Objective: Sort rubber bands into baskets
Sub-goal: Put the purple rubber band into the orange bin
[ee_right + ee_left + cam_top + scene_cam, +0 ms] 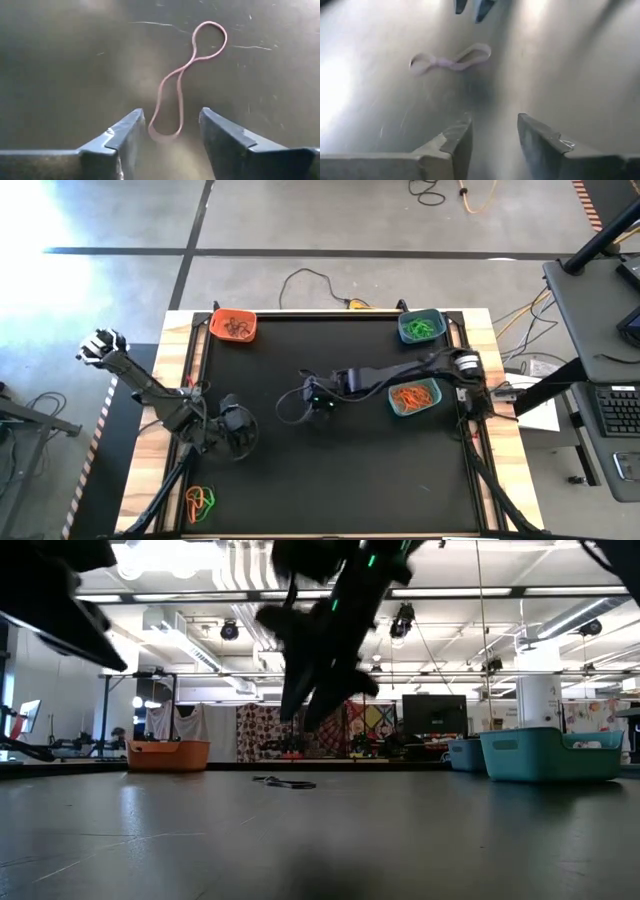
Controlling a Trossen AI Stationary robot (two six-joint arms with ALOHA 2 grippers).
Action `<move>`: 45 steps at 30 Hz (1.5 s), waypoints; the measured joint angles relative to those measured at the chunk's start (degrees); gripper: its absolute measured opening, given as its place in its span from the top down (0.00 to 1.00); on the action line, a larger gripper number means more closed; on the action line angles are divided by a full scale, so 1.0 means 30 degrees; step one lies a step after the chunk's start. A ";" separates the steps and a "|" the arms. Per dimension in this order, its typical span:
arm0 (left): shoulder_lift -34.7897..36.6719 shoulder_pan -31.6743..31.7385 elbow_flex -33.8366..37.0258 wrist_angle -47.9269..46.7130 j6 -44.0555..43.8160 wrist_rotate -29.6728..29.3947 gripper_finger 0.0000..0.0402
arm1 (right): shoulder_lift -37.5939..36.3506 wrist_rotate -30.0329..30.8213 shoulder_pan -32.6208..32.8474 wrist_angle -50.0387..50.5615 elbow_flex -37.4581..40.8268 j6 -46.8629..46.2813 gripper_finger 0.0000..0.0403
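Nearest, a small heap of thin orange and green rubber bands (199, 500) lies unsorted at seven o'clock. The left gripper (238, 435) hovers open beside it. At centre, the right gripper (170, 135), open, straddles a twisted pink rubber band (186, 75); open mat all round. Farther: partly filled blue basket (415, 397), orange basket (233, 326), teal basket (421, 326).

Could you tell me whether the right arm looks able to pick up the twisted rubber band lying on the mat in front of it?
Probably yes. The right gripper has its jaws apart, one on either side of the near end of the twisted rubber band, which lies flat on the mat with nothing in between.
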State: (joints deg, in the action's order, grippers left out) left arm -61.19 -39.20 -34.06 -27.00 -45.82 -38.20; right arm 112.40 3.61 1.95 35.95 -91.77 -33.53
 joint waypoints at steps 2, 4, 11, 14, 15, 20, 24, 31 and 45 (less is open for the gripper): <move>-0.0214 0.0837 0.0664 0.2682 0.1966 -0.0016 0.62 | -0.1112 0.0797 0.0674 0.0620 0.0001 -0.0536 0.52; -0.0640 0.1831 0.1355 0.5500 0.3562 0.0115 0.59 | -0.2299 0.2271 0.1480 0.1336 0.0001 -0.0973 0.51; -0.2801 0.6262 0.2365 0.9750 0.7142 0.3241 0.54 | -0.5733 0.8699 0.4701 0.3361 0.0001 -0.2202 0.52; -0.3974 0.8323 0.2373 1.0647 0.8240 0.4564 0.54 | -0.6325 1.1334 0.5694 0.4129 0.0001 -0.2722 0.52; -0.4493 0.8835 0.2387 1.1264 0.8433 0.4670 0.54 | -0.6414 1.2094 0.5910 0.4408 0.0001 -0.3019 0.52; -0.6873 1.0310 0.2365 1.3784 0.8203 0.4753 0.54 | -0.6486 1.3282 0.6271 0.5388 0.0004 -0.3546 0.52; -0.8578 1.1037 0.1933 1.4291 0.8143 0.4781 0.54 | -0.6314 1.3060 0.6275 0.5721 0.0008 -0.4041 0.53; -1.1482 1.1882 0.0942 1.6663 0.8112 0.6564 0.54 | -0.6178 1.2585 0.6597 0.6811 0.0015 -0.5514 0.53; -1.4753 1.1780 0.0901 1.9087 0.7666 0.5110 0.64 | -0.6178 1.2340 0.6935 0.9929 0.0015 -0.6137 0.53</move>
State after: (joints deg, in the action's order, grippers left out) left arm -105.45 -3.86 -31.35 30.26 -22.82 -22.87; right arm 93.86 40.63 22.76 65.74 -91.72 -51.94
